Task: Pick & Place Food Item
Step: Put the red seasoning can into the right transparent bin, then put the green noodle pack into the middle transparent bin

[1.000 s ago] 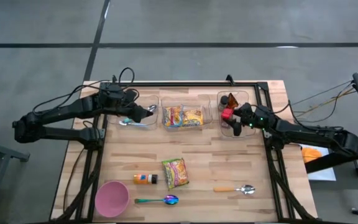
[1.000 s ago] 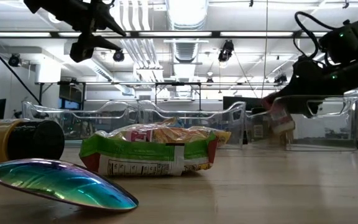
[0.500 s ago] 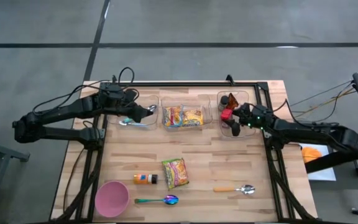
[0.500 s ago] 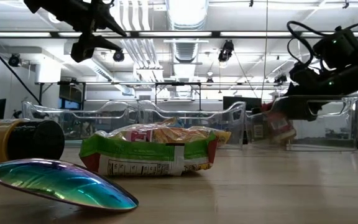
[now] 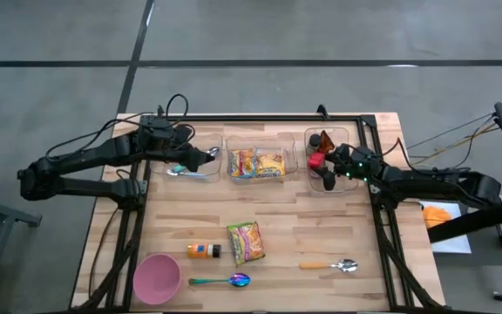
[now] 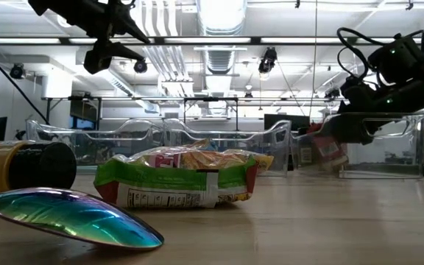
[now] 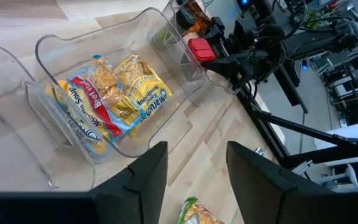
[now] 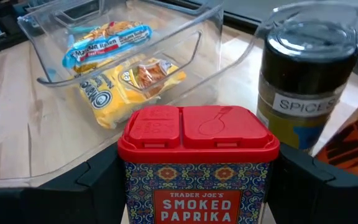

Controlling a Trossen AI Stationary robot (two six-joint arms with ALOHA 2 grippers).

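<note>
High view: the bench (image 5: 347, 228) spreads below me, and my two arms reach in from its sides toward the row of clear bins along the far edge. My right gripper (image 5: 323, 166) sits over the right bin (image 5: 308, 184), fingers clamped on the paprika tin (image 8: 197, 165), which hangs between them at the bin's near-left part; a dark spice jar (image 8: 309, 78) stands just beside it inside the same bin, with an orange packet (image 5: 325, 139) behind. My left gripper (image 5: 210, 156) hangs above the left bin (image 5: 168, 160), its fingers (image 7: 145, 180) apart with nothing between them; a spoon (image 5: 181, 172) lies in that bin under it. The middle bin (image 5: 231, 177) holds soup packets (image 7: 107, 93). On the near half of the bench, well apart from both grippers, lie a pink bowl (image 5: 156, 277), a noodle packet (image 5: 246, 242), a small orange bottle (image 5: 203, 251) on its side just left of the packet, an iridescent spoon (image 5: 223, 281) beside the bowl, and a wooden-handled spoon (image 5: 329, 265) toward the right.
</note>
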